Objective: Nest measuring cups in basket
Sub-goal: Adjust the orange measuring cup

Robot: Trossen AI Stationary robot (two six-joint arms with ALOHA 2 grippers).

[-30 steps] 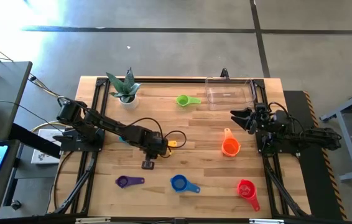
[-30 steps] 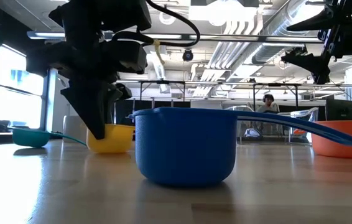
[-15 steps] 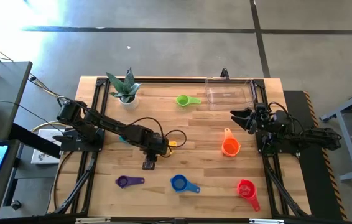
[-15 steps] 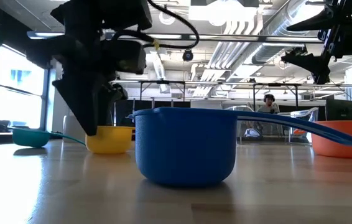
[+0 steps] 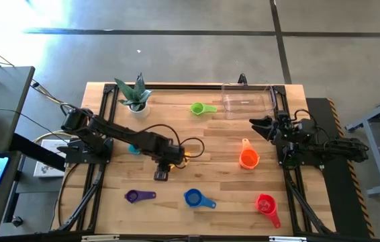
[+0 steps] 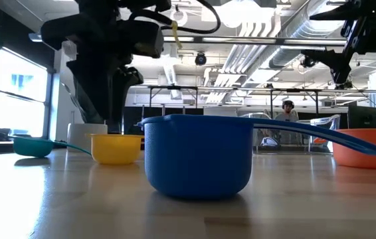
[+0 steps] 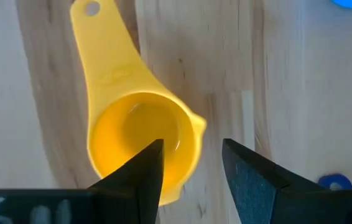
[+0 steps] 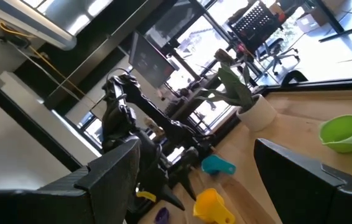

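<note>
Directly under the left gripper [image 7: 191,165], near the middle of the table [image 5: 176,107], sits the yellow cup [image 7: 140,140]. Its fingers stand apart, one over the bowl and one just outside the rim, holding nothing. The left wrist view best shows how this cup lies: bowl nearest the fingers, handle running straight away from them, hanging hole at the far tip. From above the arm covers nearly all of it.

The high view gives the other long axes. The green cup [image 5: 202,108] lies near the far edge, just left of the clear basket [image 5: 247,99], its handle pointing toward the basket. The orange cup [image 5: 248,158] sits toward the right edge, handle aimed at the far edge. Along the near edge, the purple cup [image 5: 137,196] and the blue cup [image 5: 195,198] point their handles right, and the red cup [image 5: 266,204] points toward the near right corner. The teal cup [image 5: 133,149] shows beside the left arm.

At table height the blue cup fills the foreground, handle sweeping right. The right gripper [image 5: 257,126] hovers by the right edge, near the basket, jaws wide and empty. A potted plant [image 5: 135,96] stands at the far left corner.
</note>
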